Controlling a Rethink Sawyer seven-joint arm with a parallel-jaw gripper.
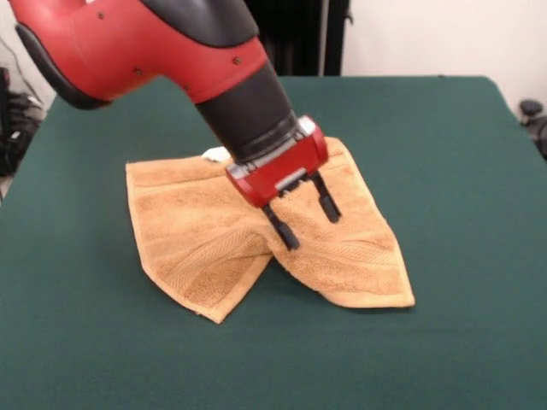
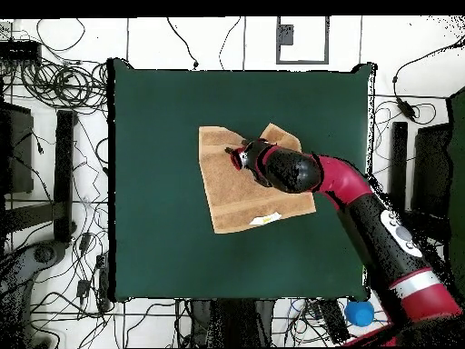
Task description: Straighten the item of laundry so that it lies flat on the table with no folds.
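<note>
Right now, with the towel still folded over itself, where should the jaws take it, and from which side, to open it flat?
Grip the towel at the pointed corner nearest the camera in the front view, coming from above with the gripper open. That corner is drawn inward by a fold at the middle of the near edge, and it sits free on the table, so pulling it outward should probably undo the fold.

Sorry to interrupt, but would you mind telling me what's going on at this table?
The robot arm is working on a tan-orange towel on the green table. Its gripper is open, just over the middle of the towel. The towel isn't flat yet: part is folded over, making a V-shaped notch along one edge.
</note>
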